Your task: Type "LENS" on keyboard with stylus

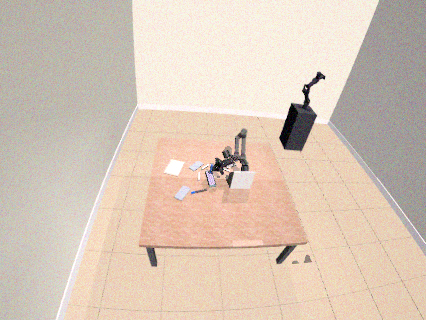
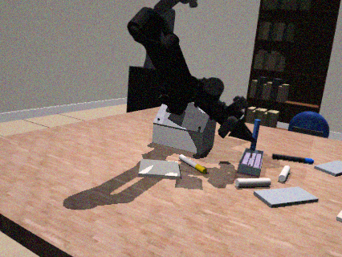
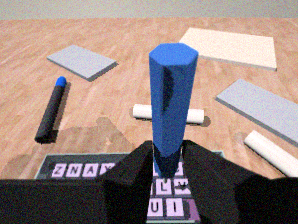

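Observation:
The blue stylus (image 2: 255, 132) (image 3: 172, 100) stands nearly upright in my gripper (image 2: 252, 139) (image 3: 167, 146), which is shut on it. The keyboard (image 1: 210, 179) (image 2: 250, 161) (image 3: 82, 171) is a small dark-framed block with pale lilac lettered keys, lying directly below the gripper. In the wrist view the keys Z, N, A and Y show at the left of the top row, L and part of V in the row below, and U and I lower down. The stylus's lower end is over the right part of the keyboard, just above L in the view. Its tip is hidden, so I cannot tell whether it touches a key.
A black pen with a blue end (image 2: 293, 159) (image 3: 52, 110) lies beyond the keyboard. White cylinders (image 2: 253, 182) (image 2: 284, 173) and a grey slab (image 2: 286, 196) lie close by. A white-and-yellow marker (image 2: 193, 164) lies near the grey angled box (image 2: 173, 136) beneath the arm.

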